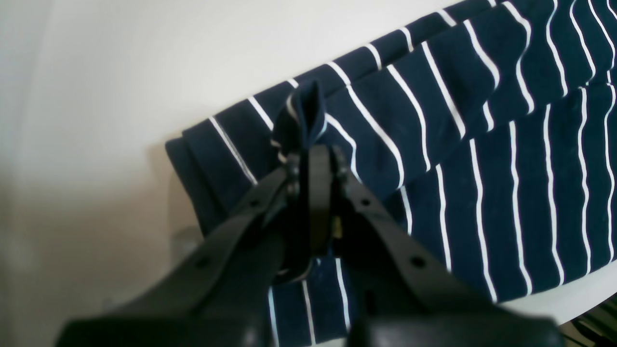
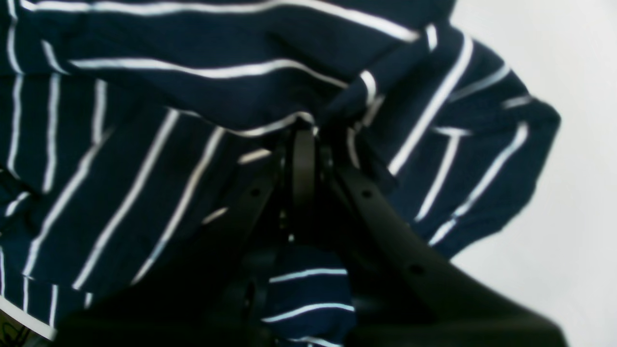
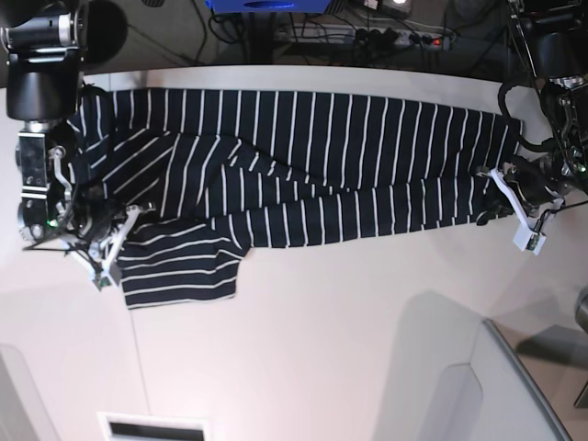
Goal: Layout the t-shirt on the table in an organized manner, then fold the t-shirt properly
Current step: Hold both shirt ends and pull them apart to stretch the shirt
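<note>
Nearest in the base view, a sleeve of the t-shirt [image 3: 276,175] lies flat on the white worktop [image 3: 322,331], poking toward the near edge at the left end of the garment. Just beyond it, the right hand [image 3: 110,241] at the scene's left is clamped on a pinch of striped cloth, and its wrist view shows the fabric bunched and folded over the closed fingertips. At the scene's right the left hand [image 3: 501,188] is likewise closed on the shirt's edge; its wrist view shows a small tuck of fabric [image 1: 303,115] standing up between the fingertips. Farther back, the shirt's body lies stretched left to right in a long band, its near portion doubled over the far one. This looks like the folding stage, a lengthwise fold being carried. The next move likely calls for the right hand to let go and close again for a fresh grip, while the left hand stays closed.
</note>
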